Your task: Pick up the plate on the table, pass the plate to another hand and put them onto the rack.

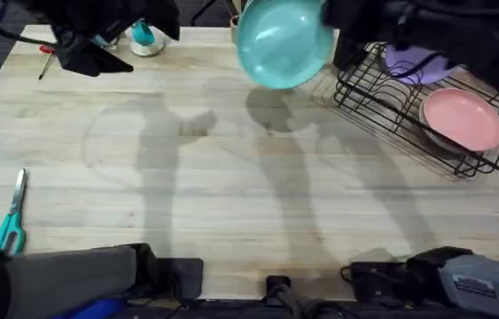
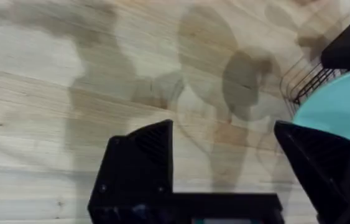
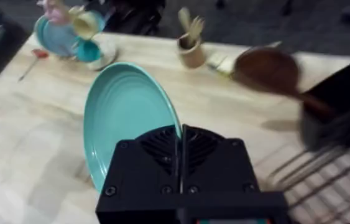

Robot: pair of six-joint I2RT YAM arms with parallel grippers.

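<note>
- At the table's near-left edge lie teal-handled scissors (image 1: 8, 223), well clear of the work (no part in this task).
- The left gripper (image 2: 224, 146) hangs over bare wooden table (image 1: 231, 195) with its black fingers spread wide and nothing between them; in its own wrist view the plate's teal edge shows off to one side, apart from the fingers.
- The teal plate (image 1: 283, 40) is held in the air above the far middle of the table, tilted, just beside the rack's left end.
- The right gripper (image 3: 181, 146) has it: the fingers are pressed together over the plate's rim, seen in the right wrist view.
- The black wire rack (image 1: 382, 97) stands at the far right, with a pink plate (image 1: 462, 120) and a purple plate (image 1: 413, 64) already in it.
- Judgement: the hand-over looks done, and the step in hand is carrying the plate to the rack.
- The next move calls for turning the plate upright on edge and lining it with a free slot left of the purple plate (the wires could catch the rim) before the fingers part.
</note>
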